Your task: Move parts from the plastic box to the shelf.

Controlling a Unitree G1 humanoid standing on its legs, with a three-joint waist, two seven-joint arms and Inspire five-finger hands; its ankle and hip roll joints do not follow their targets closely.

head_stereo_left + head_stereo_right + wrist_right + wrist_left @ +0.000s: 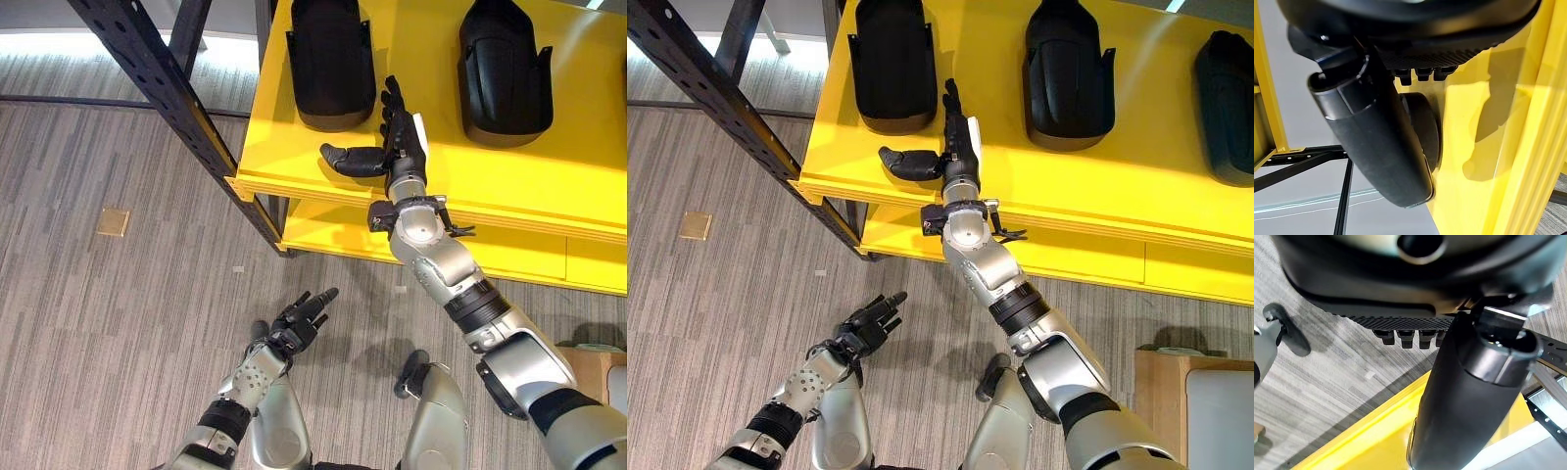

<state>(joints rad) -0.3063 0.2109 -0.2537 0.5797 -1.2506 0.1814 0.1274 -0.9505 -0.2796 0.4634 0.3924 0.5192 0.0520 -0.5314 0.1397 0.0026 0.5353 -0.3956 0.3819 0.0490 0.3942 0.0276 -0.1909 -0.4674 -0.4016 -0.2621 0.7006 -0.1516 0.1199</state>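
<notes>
1. The left hand (299, 323) hangs low over the floor (118, 313), fingers loosely spread and empty; it should stay clear.
2. The right hand (397, 147) is held above the yellow shelf (509, 176), fingers straight, thumb out left, holding nothing.
3. Black parts (331, 64) already rest on the shelf's far side; I judge the hand should draw back near without nudging them.

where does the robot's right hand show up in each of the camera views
Left eye view: right hand, fingers straight, over the yellow shelf's front edge beside the leftmost black part.
Right eye view: upper centre, same spot.
Right wrist view: its dark thumb fills the centre.
Shared landmark: that black part.
</notes>
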